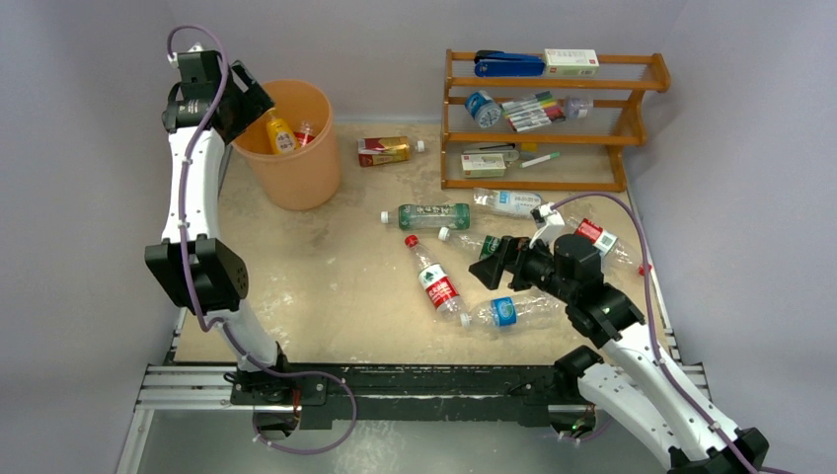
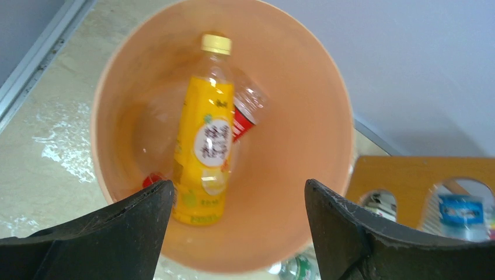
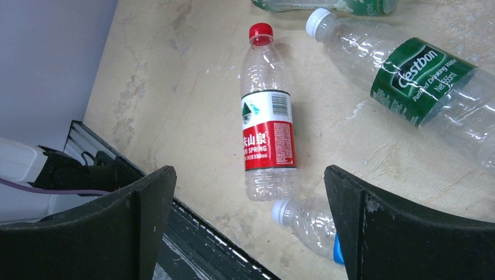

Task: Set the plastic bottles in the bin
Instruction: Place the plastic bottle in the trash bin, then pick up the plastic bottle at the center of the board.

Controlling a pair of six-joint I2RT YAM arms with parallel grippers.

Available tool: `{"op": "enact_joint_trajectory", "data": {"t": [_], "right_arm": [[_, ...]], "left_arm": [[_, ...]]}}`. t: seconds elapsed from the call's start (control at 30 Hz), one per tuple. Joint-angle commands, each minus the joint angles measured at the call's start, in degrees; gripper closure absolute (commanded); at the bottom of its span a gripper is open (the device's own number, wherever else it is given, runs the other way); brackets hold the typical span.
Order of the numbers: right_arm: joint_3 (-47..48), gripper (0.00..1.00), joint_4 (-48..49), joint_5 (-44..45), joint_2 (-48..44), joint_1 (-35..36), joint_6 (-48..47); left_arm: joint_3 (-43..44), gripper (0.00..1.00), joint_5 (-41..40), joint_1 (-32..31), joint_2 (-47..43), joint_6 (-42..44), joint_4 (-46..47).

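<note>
Yellow bottle (image 2: 204, 146) lies inside bin (image 2: 303, 116), below left hand (image 2: 238, 189).

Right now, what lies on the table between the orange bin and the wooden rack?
Only the boxy red-and-gold bottle lies there, on its side, between the bin and the rack. The top view shows it.

**Pale walls, beige tabletop**

Closed in on three sides by plain lavender-grey walls (image 1: 395, 49). Down below, a mottled beige tabletop (image 1: 326, 286), evenly lit, soft shadows only. Back right, against the wall, a brown wooden rack (image 1: 632, 128) with three shelves. Along the near edge, a black-and-silver metal rail (image 1: 188, 387).
</note>
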Motion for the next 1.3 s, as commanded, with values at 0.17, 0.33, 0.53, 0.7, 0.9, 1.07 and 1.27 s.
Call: {"op": "enact_joint_trajectory", "data": {"t": [0.17,0.33,0.53,0.7,0.9,1.07,1.27], "right_arm": [[-0.57,0.0,4.89,-1.08,1.65,-0.16,0.9],[-1.2,0.0,6.05,-1.38,2.59,-0.16,0.9],[-2.5,0.0,8.85,-2.36,4.16,-0.09,1.45],[-3.98,0.0,11.63,-3.37,5.44,-0.15,2.17],[-4.89,0.0,13.19,-4.09,6.47,-0.13,2.5],[-5.7,0.0,14.25,-4.45,6.79,-0.1,2.87],[-6.82,0.0,15.46,-5.07,7.05,-0.13,3.32]], "left_arm": [[-6.29,0.17,-2.52,-11.4,-13.86,1.49,0.61],[-13.79,0.15,-4.2,-15.25,-18.63,0.38,2.48],[-21.56,0.15,-8.31,-21.47,-22.7,0.05,2.96],[-30.48,0.15,-10.23,-26.2,-26.12,-1.77,5.94],[-38.83,0.15,-12.09,-31.27,-28.13,-4.4,8.99],[-44.32,0.15,-13.32,-35.03,-28.88,-6.4,11.35],[-49.96,0.14,-14.31,-39.21,-29.27,-9.01,14.27]]}}
